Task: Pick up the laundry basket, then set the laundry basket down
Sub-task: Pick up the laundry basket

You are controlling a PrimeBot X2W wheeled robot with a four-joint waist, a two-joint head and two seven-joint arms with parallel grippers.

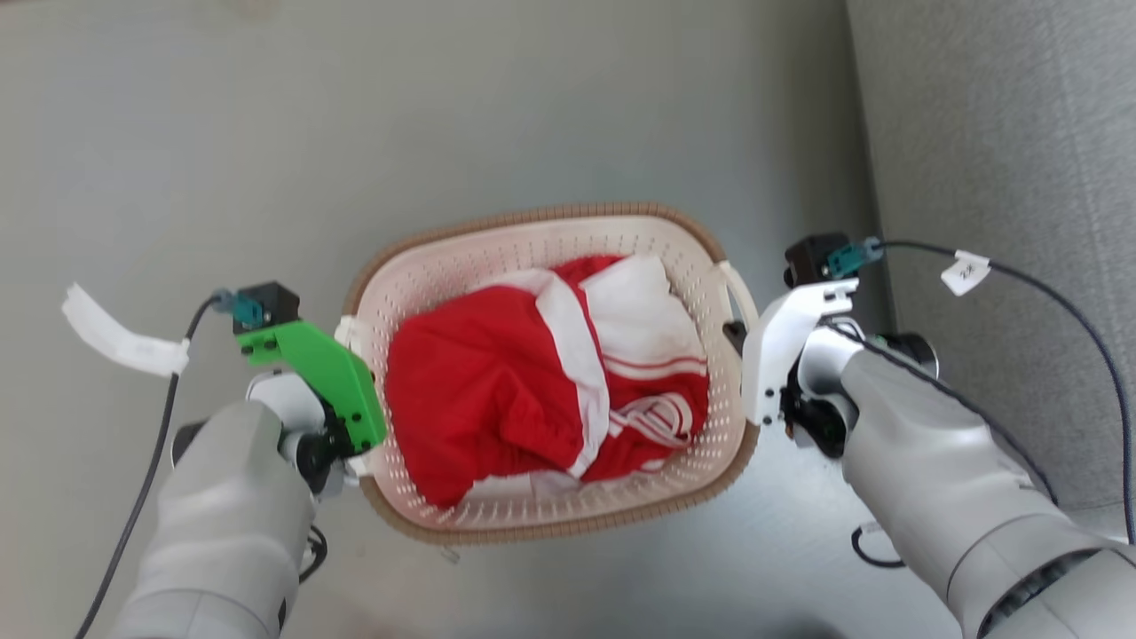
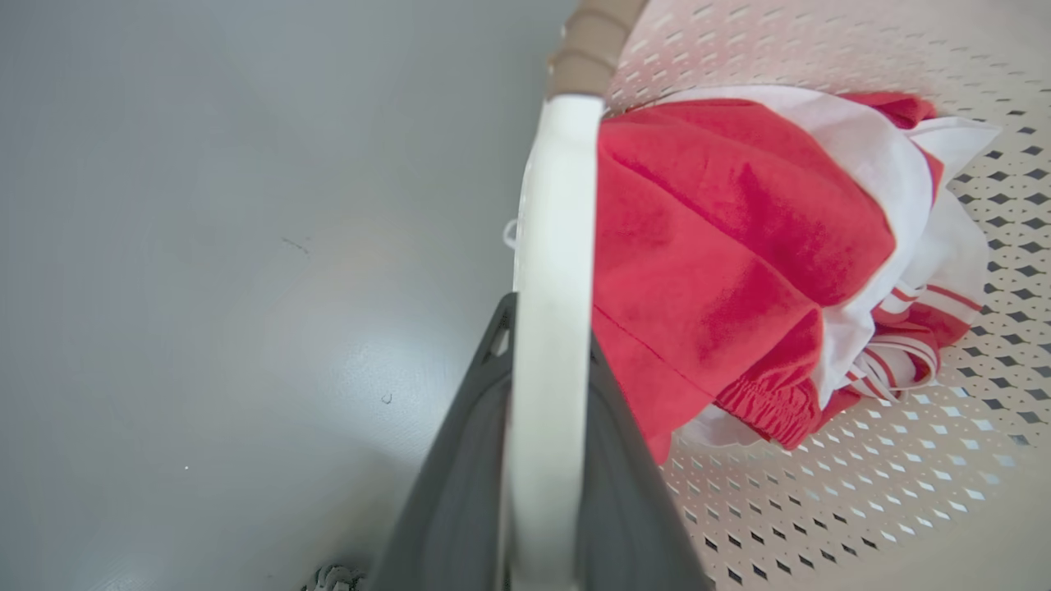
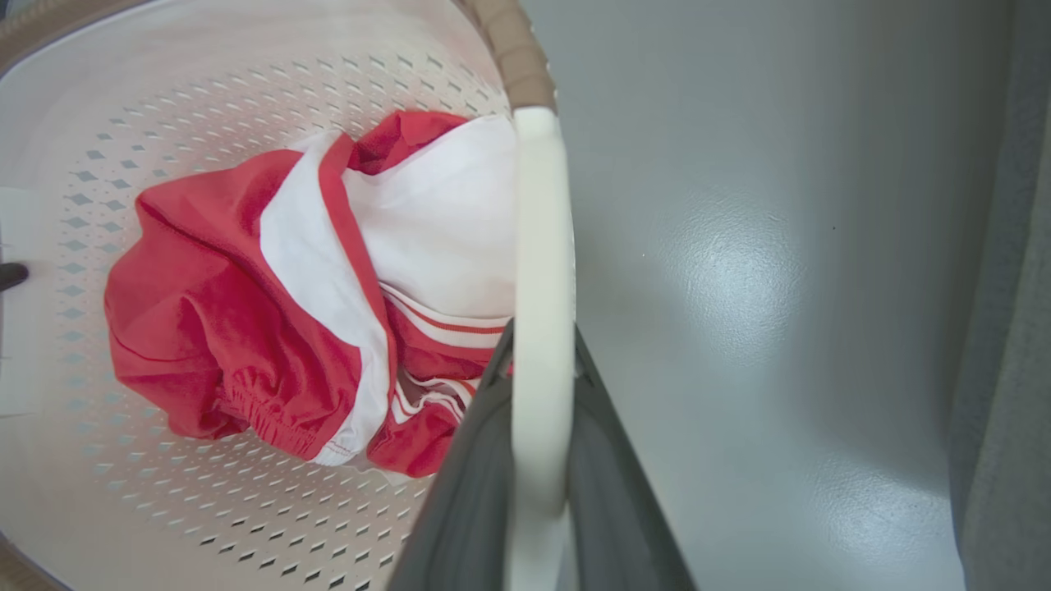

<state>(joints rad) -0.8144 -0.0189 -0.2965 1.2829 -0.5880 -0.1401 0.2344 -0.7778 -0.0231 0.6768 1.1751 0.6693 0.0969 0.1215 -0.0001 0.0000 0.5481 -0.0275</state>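
1. Grey floor (image 1: 444, 106), smooth with a soft sheen, lies under everything. Grey upholstered furniture (image 1: 1003, 133) stands outboard of the right gripper (image 3: 538, 345), close to that arm.
2. The laundry basket (image 1: 541, 216) sits squarely between the two grippers, with its long sides running from one to the other.
3. The left gripper (image 2: 548, 328) is clamped on the left handle (image 2: 554, 205). One dark finger lies on each face of the white loop and no gap shows.
4. The right gripper is closed the same way on the right handle (image 3: 538, 230), with the loop pinched between its fingers.
5. I cannot tell whether the base is off the floor.
6. Step in hand, as I judge it: carrying the basket by both handles. To do it well:
   - Move both arms at the same rate so the rim stays level.
   - Hold the spacing between the grippers fixed so neither loop is pulled or twisted.
   - Keep the right arm off the furniture.
   - Lower the basket flat before loosening the fingers.
7. Contents: one crumpled red and white garment (image 1: 497, 382) is heaped in the middle, a little nearer the left gripper. It lies below the rim. The perforated wall is bare around it.
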